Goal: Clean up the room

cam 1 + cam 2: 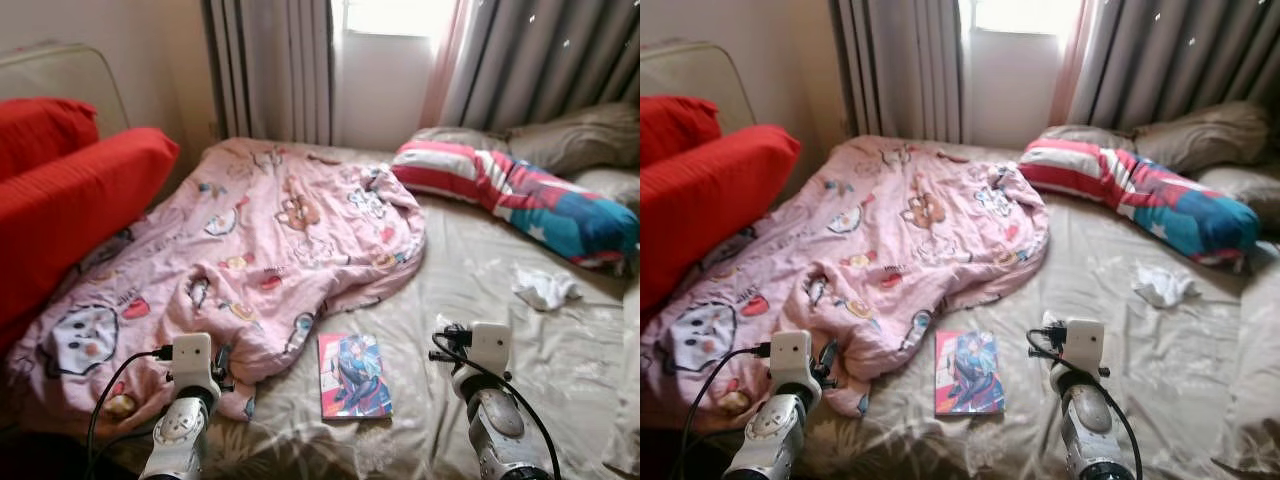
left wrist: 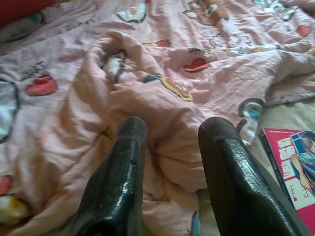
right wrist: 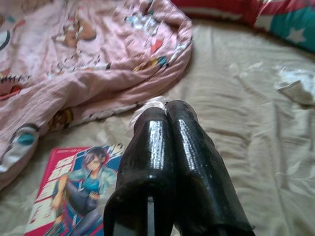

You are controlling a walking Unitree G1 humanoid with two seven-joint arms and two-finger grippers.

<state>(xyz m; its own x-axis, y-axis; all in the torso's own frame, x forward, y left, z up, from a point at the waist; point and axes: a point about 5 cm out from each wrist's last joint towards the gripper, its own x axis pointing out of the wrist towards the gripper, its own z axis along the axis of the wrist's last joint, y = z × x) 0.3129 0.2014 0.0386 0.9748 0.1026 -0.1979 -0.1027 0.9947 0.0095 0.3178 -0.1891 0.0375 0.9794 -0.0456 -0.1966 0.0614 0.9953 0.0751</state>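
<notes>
Bedroom's a mess, unmade bed (image 1: 470, 290) up front. Your right gripper (image 3: 166, 110) is clenched, with something white pinched at its tips; your left gripper (image 2: 170, 130) is spread over the pink blanket (image 1: 270, 250). Book (image 1: 354, 376) lies between them, at ten o'clock off the right fingers, long axis pointing away from you, right arm probably nearer.
</notes>
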